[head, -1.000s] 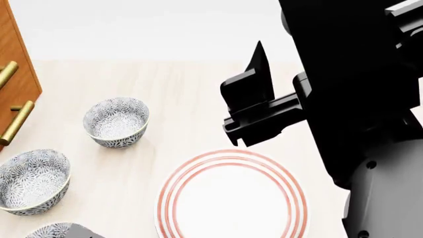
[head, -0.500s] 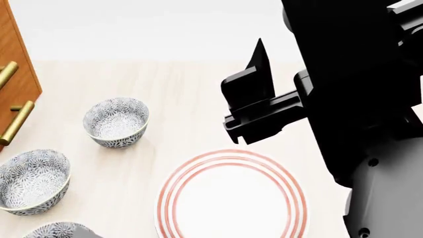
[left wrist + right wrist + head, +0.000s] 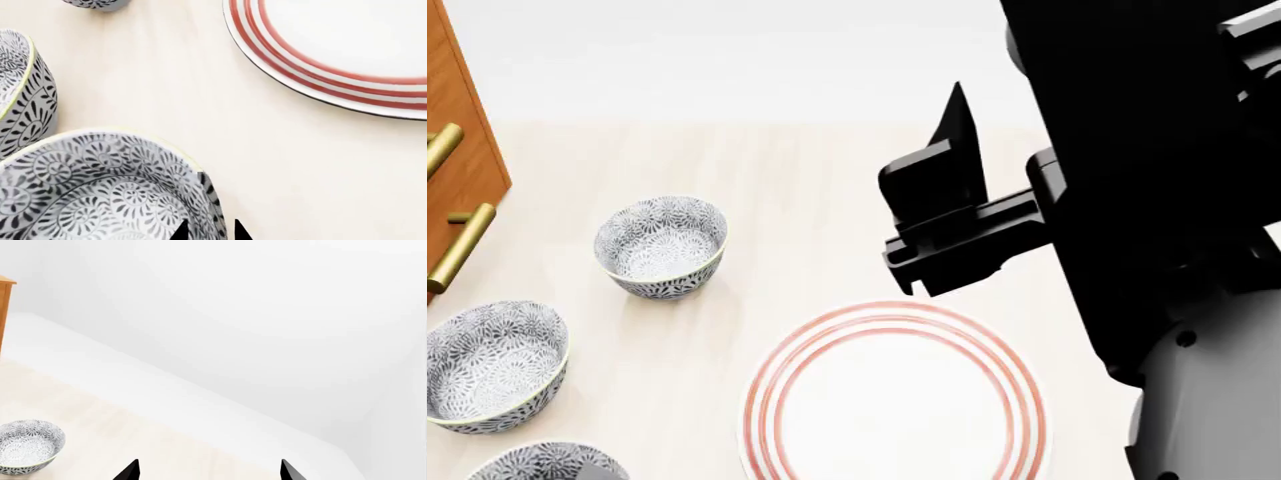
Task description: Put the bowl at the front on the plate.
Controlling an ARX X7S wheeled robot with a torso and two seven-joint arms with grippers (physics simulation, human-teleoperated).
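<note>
The left gripper shows only two dark fingertips close together, one on each side of the rim of the small deep white bowl with grey-blue floral pattern, the front one of three; whether they press the wall I cannot tell from so little of them. In the head view that bowl sits at the bottom edge of the picture, on the pale wooden tabletop. Just beside it lies a second patterned bowl, and a third farther back. The wide white plate with thin red rings rests apart from the bowls, with bare tabletop between. The right gripper hangs high over the table, its fingertips wide apart and holding nothing. An orange wooden cabinet with brass handles borders the left.
</note>
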